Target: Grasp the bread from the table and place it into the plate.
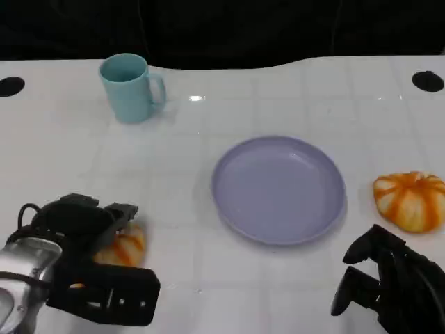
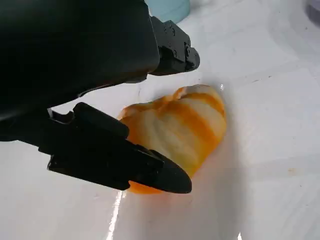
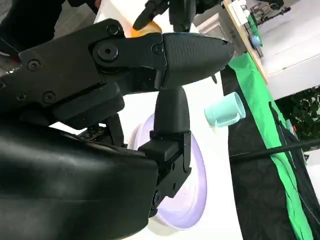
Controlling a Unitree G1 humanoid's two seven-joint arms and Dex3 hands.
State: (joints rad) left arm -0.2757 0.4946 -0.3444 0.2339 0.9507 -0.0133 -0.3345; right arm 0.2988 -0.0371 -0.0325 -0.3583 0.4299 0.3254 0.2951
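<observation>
- Lower left of the head view: left hand (image 1: 97, 257) sits over a bread roll (image 1: 124, 245), orange-striped, lying on the white desk (image 1: 208, 299). Left wrist view shows fingers (image 2: 120, 155) spread to either side of this roll (image 2: 177, 132), one close alongside, the other above it. Contact not certain; roll appears to rest on the desk, not lifted. Judged: hand open around the roll, grasp not closed.
- Upper left: teal mug (image 1: 131, 88), upright, well apart from everything else.
- Centre: lavender plate (image 1: 278, 189), nothing on it. Placement therefore not done.
- Right edge, mid-height: second orange-striped bread roll (image 1: 410, 200) on the desk, just beside the plate's rim, not touching.
- Lower right: right hand (image 1: 382, 282), holding nothing, near the second roll but apart from it. Right wrist view shows its fingers (image 3: 175, 115) held apart, with the plate (image 3: 192, 200) and mug (image 3: 225, 112) beyond.
- Progress, judged: early. Reach to the near-left roll looks complete; closing, lifting, carrying rightward to the plate and releasing all remain.
- Which roll the task means: cannot tell for certain; left hand's position suggests the left one.
- Counts: bread rolls 2; plate 1; mug 1; hands 2.
</observation>
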